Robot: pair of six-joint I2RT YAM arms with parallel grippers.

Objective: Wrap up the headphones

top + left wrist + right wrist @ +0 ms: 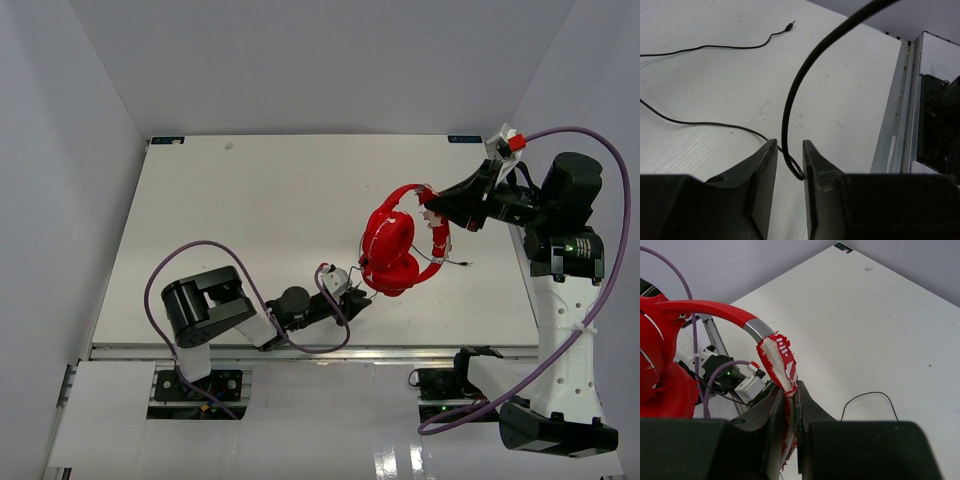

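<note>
Closest to the right wrist lens, the right pincer is clenched on the headphones. Its two black fingers press the padded end of the headband, where red covering has flaked off pale foam. Each pincer's body fills the bottom of its own view and hides whatever lies beneath it.

On the white desk, the headphones hang from that grip over the right half, between the centre and the right edge. From above, the two cups overlap, and whether the lower one touches the desk cannot be told. The right wrist view cuts the cups off at its left edge.

Just beside the lower cup, toward the desk's near edge, the left pincer is released. Its fingers stand apart with a bend of the thin dark cord between them, touching one inner face but not pinched. One run of cord climbs out of the top of that view, looking thicker toward the lens. The other slips behind a finger and trails across the desk to the plug, which lies loose. From above, this pincer's tips can be made out just past the purple cable.

White marks on the headband are short bars, with no letters legible. Small dark tags sit at the desk's far corners, their print too small to read.
</note>
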